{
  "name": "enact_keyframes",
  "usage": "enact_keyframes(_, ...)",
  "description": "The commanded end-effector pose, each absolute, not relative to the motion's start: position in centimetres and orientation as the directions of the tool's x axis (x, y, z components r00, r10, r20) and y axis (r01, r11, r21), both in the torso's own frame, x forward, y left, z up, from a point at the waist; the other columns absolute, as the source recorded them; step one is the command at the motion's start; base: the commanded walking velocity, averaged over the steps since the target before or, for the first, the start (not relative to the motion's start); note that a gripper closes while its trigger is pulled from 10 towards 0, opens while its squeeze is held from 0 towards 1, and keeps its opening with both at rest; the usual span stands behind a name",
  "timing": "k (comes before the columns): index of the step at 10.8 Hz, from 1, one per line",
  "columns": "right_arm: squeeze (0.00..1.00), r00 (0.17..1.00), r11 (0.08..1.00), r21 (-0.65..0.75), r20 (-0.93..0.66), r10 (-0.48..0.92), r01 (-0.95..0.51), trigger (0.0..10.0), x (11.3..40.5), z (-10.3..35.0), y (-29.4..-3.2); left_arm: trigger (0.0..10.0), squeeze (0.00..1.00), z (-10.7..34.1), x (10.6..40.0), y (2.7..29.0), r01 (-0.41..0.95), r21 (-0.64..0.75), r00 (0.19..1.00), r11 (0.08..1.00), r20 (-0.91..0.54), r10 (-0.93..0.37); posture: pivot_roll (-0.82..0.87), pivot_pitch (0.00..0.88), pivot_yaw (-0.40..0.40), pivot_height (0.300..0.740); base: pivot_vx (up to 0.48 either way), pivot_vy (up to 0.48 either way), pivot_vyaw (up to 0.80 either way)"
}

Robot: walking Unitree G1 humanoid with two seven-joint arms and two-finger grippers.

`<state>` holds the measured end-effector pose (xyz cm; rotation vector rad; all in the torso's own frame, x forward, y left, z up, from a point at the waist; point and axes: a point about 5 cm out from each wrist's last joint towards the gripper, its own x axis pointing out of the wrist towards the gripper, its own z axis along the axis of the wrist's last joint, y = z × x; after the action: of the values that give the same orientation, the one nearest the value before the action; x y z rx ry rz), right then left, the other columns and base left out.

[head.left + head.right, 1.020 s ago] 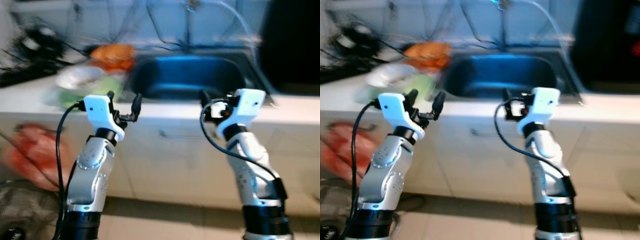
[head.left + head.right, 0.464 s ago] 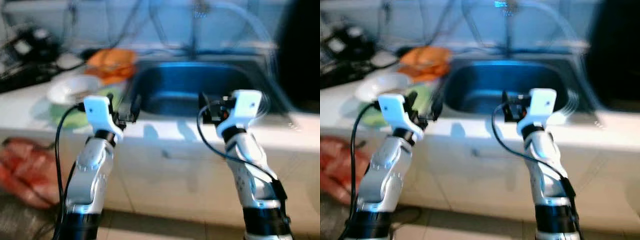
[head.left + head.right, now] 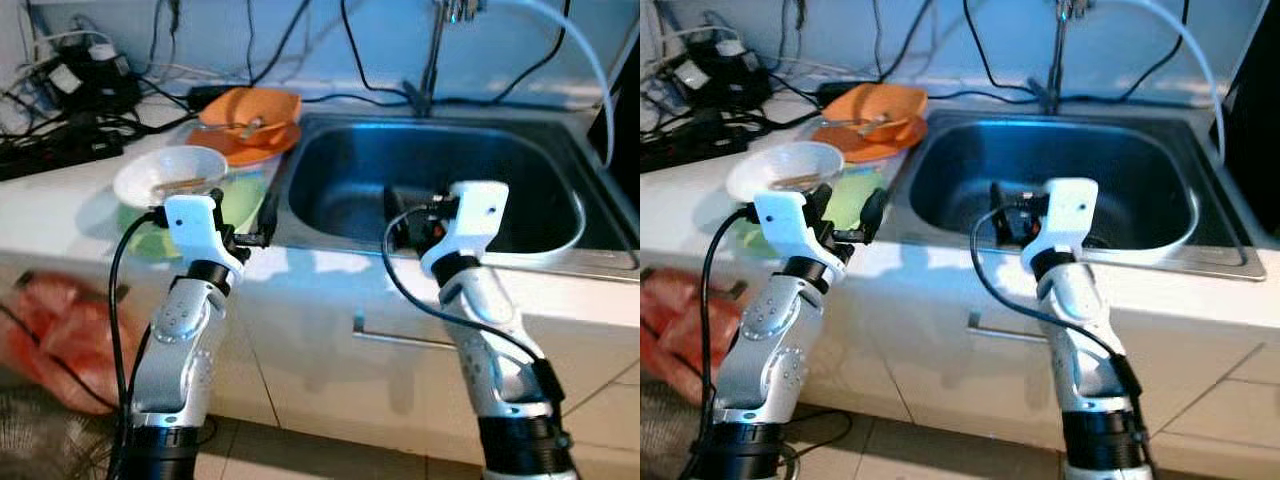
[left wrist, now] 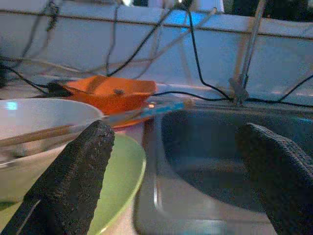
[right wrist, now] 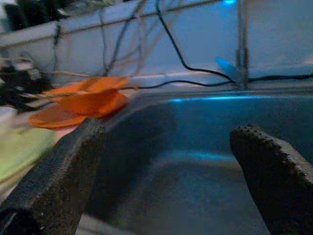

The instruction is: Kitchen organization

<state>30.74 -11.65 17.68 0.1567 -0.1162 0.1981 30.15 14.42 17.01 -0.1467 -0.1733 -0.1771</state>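
Note:
A steel sink (image 3: 440,180) is set in the white counter (image 3: 60,200). Left of it, a white bowl (image 3: 170,175) with chopsticks across it sits on a green plate (image 3: 243,198). Behind that, an orange bowl (image 3: 252,105) rests on an orange plate. My left gripper (image 3: 248,215) hovers open over the counter's front edge, beside the green plate. Its fingers (image 4: 73,181) have nothing between them. My right gripper (image 3: 403,215) is open and empty at the sink's front rim, facing into the basin (image 5: 195,147).
A faucet (image 3: 435,45) and a white hose (image 3: 585,50) stand behind the sink. Black cables and power strips (image 3: 70,90) clutter the back left of the counter. A red bag (image 3: 55,330) lies on the floor at left. Below the counter is a cabinet handle (image 3: 400,340).
The camera has moved closer and steadied, so the counter and sink show larger and sharper. Both grippers now reach the counter's front edge, still open and empty.

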Motion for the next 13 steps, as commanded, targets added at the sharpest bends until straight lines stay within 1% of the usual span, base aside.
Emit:
enact_keyframes(1, 0.0, 0.962, 0.962, 0.146, 0.182, 0.203, -0.23, 10.0, 30.5, 18.7, -11.3, 10.0, 0.0, 17.1, 30.1, 14.5, 0.192, -0.126, 0.969, 0.973, 0.183, -0.167, 0.05, 0.003, 0.066, 0.74, 0.0, 0.0, 0.0)
enact_keyframes(4, 0.0, 0.961, 0.959, 0.158, 0.188, 0.204, -0.234, 10.0, 30.5, 18.8, -11.4, 10.0, 0.0, 17.4, 30.1, 14.6, 0.187, -0.116, 0.967, 0.975, 0.199, -0.161, 0.05, 0.001, 0.066, 0.74, 0.0, 0.0, 0.0)
enact_keyframes(5, 0.0, 0.96, 0.959, 0.158, 0.189, 0.205, -0.236, 10.0, 30.5, 18.8, -11.3, 10.0, 0.0, 17.7, 30.1, 14.4, 0.204, -0.09, 0.96, 0.975, 0.215, -0.181, 0.05, 0.0, 0.066, 0.74, 0.0, 0.0, 0.0)
enact_keyframes(6, 0.0, 0.96, 0.959, 0.154, 0.186, 0.208, -0.238, 10.0, 30.5, 18.8, -11.3, 10.0, 0.0, 17.4, 30.1, 14.0, 0.223, -0.094, 0.958, 0.97, 0.205, -0.201, 0.05, 0.0, 0.066, 0.74, 0.0, 0.0, -0.8)
enact_keyframes(8, 0.0, 0.96, 0.959, 0.153, 0.187, 0.208, -0.238, 10.0, 30.6, 18.8, -11.3, 10.0, 0.0, 16.9, 29.9, 12.8, 0.322, -0.099, 0.936, 0.942, 0.183, -0.301, 0.05, 0.0, 0.065, 0.74, 0.0, 0.0, -0.8)
enact_keyframes(9, 0.0, 0.96, 0.959, 0.154, 0.187, 0.209, -0.239, 10.0, 30.6, 18.8, -11.3, 10.0, 0.0, 16.9, 29.8, 12.6, 0.336, -0.078, 0.93, 0.939, 0.183, -0.318, 0.05, 0.0, 0.065, 0.74, 0.0, 0.0, -0.8)
enact_keyframes(13, 0.0, 0.956, 0.958, 0.14, 0.198, 0.219, -0.249, 10.0, 30.6, 18.9, -11.2, 10.0, 0.0, 17.2, 30.1, 13.3, 0.288, -0.077, 0.943, 0.955, 0.195, -0.269, 0.04, 0.0, 0.063, 0.74, 0.0, 0.0, 0.0)
